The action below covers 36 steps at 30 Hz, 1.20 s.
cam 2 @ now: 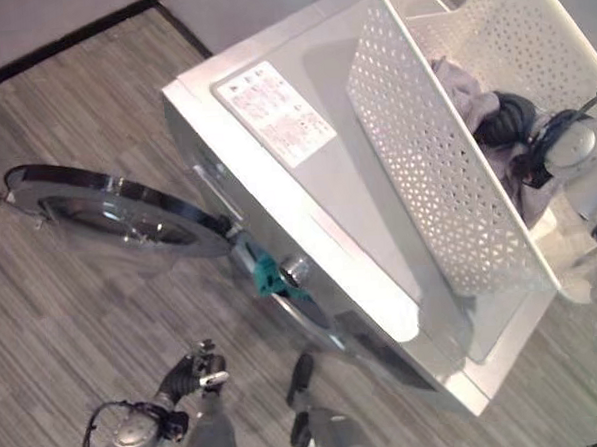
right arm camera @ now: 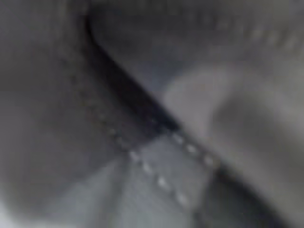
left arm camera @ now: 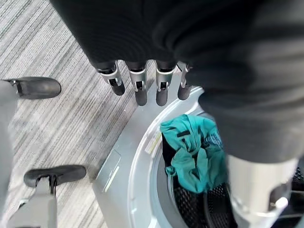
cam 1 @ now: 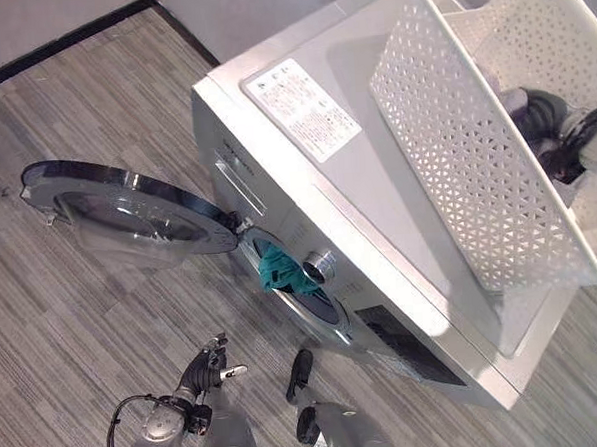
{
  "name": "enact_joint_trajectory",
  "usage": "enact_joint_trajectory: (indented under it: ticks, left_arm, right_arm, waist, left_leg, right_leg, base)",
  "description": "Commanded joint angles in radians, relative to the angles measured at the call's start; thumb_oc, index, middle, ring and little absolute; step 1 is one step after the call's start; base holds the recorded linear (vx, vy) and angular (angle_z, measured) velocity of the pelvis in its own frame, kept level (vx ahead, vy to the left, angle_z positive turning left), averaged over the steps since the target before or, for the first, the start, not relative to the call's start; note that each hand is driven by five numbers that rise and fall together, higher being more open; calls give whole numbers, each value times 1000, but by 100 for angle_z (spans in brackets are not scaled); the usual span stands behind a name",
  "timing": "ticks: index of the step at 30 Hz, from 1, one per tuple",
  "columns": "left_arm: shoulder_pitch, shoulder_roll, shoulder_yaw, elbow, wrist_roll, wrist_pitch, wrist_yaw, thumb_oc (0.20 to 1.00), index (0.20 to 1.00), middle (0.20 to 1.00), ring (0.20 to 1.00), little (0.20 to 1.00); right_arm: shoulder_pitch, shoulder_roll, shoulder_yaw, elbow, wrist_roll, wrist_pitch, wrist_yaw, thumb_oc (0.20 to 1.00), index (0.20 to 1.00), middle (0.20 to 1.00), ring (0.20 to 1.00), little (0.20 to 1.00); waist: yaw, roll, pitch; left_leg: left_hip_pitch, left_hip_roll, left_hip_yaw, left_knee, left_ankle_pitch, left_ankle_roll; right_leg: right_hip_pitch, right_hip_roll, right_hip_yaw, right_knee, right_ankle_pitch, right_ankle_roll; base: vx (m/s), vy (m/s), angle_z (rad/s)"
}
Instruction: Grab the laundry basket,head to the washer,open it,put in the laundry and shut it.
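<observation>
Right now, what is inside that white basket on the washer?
The right hand reaches into the basket among grey laundry. The basket's wall and the arm cover whatever lies deeper.

the floor [cam 1: 74, 325] is made of grey striped boards with thin lines running along them. a dark strip, the baseboard [cam 1: 64, 44], runs where the floor meets the pale wall [cam 1: 37, 17] at the far side. the wall is plain and light. the stripes on the floor also show up close in the left wrist view [left arm camera: 42, 52].
</observation>
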Motion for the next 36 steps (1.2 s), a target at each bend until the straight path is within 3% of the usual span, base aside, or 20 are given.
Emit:
enact_joint_trajectory:
  ticks: [1,2,11,15,19,25,36]
  left_arm:
    - [-9,7,17,-36,1,-37,20,1000,1000,1000,1000,1000]
    - [-9,7,17,-36,1,-37,20,1000,1000,1000,1000,1000]
    - [32,17,68,-9,31,-30,18,1000,1000,1000,1000,1000]
    - [45,18,72,8,41,-21,13,1000,1000,1000,1000,1000]
    - [61,18,83,9,42,-10,9,1000,1000,1000,1000,1000]
    - [81,15,81,18,65,14,9,1000,1000,1000,1000,1000]
    - [84,27,63,-18,84,24,23,1000,1000,1000,1000,1000]
  right_arm:
    - [76,50,92,-61,127,-24,-37,200,200,200,200,200]
    - [76,50,92,-61,127,-24,-37,200,200,200,200,200]
    - [184,-135,-267,-273,248,-112,-207,200,200,200,200,200]
    - [187,-156,-372,-291,224,-127,-267,200,200,200,200,200]
    - [139,-160,-414,-272,115,-113,-338,200,200,200,200,200]
    - [15,-96,-457,-216,-43,-85,-476,200,200,200,200,200]
    - [-132,-13,-435,-96,-212,-29,-619,200,200,200,200,200]
  waist:
    - [6,-19,44]
    - [6,-19,44]
    - [-32,-33,-15]
    - [-42,-38,-55]
    - [-44,-37,-93]
    - [-38,-22,-152]
    - [-19,-7,-185]
  left_leg:
    - [70,58,121,-9,-13,19]
    - [70,58,121,-9,-13,19]
    - [132,58,146,-9,-50,25]
    - [170,56,151,-9,-70,31]
    - [210,53,159,-9,-90,39]
    - [262,43,158,-9,-118,53]
    - [294,21,156,-9,-136,67]
  right_leg:
    - [36,-47,43,19,-76,81]
    - [36,-47,43,19,-76,81]
    - [89,-45,62,15,-89,88]
    - [119,-46,69,16,-94,90]
    - [150,-50,75,19,-95,92]
    - [200,-57,83,20,-101,95]
    - [232,-72,87,13,-92,103]
  base:
    - [-9,6,-14]
    - [-10,9,-4]
    - [5,4,-1]
    - [43,19,-8]
    - [47,36,-4]
    - [42,50,-3]
    - [5,45,0]
